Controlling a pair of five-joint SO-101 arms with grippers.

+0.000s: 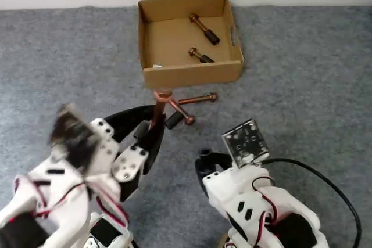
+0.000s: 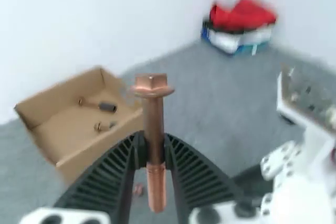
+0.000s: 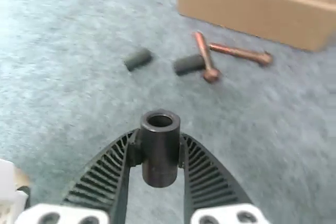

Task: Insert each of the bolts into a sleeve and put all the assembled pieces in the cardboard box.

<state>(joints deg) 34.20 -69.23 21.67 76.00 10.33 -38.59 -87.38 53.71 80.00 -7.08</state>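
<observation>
Bolt (image 2: 153, 121) sits clamped in left end effector (image 2: 152, 144).

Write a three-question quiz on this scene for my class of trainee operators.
1. True or false: the cardboard box is empty.
2. The left gripper holds: A) a washer B) a bolt C) nothing.
3. How many bolts lie loose on the carpet?
Key: 1 false, two assembled pieces lie inside; 2 B; 3 two.
</observation>
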